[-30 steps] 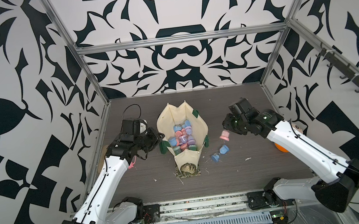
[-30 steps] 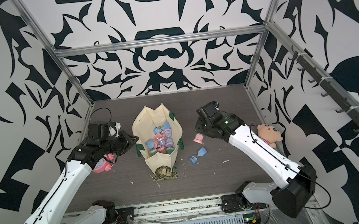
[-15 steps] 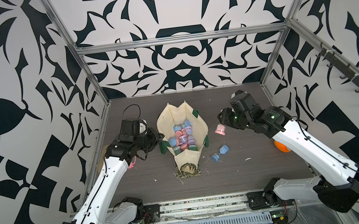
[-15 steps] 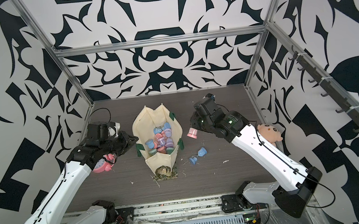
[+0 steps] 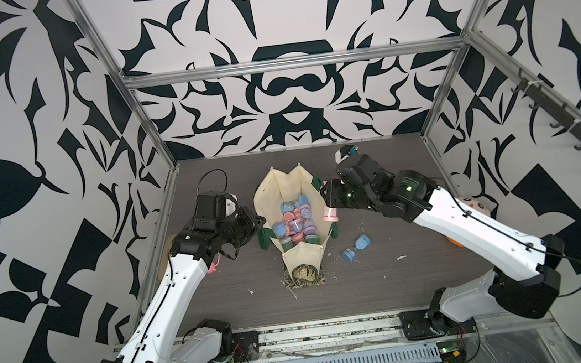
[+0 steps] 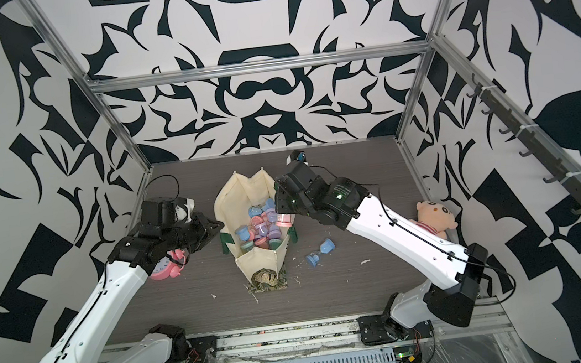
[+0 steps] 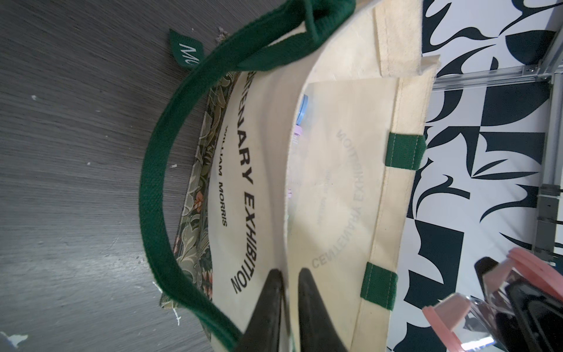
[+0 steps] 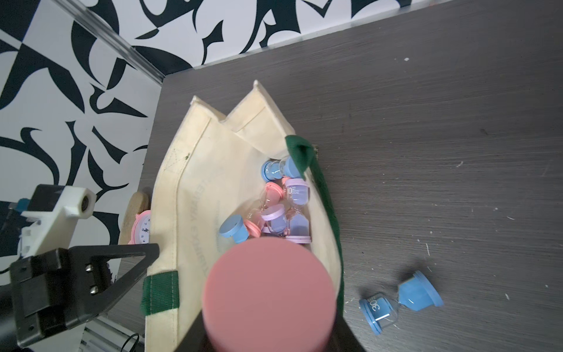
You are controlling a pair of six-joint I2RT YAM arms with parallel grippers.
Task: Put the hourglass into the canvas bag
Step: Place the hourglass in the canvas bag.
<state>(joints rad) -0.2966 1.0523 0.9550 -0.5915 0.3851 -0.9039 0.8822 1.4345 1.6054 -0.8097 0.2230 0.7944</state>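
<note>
Hourglasses (image 5: 295, 222) crowd canvas bag (image 5: 268, 199) below pink hourglass (image 5: 330, 214); blue hourglass (image 5: 362, 243), clock (image 6: 165, 269) outside.

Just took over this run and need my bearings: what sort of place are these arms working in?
Most likely a lab robot test cell: an aluminium frame holds black-and-white patterned panels around a dark tabletop, and two white arms stand on a rail at its front edge.

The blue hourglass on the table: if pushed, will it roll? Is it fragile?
The blue hourglass lies on its side on round caps, so a push would probably roll it. Its thin clear waist looks like glass, likely fragile. It looks light: far smaller than the canvas bag.
</note>
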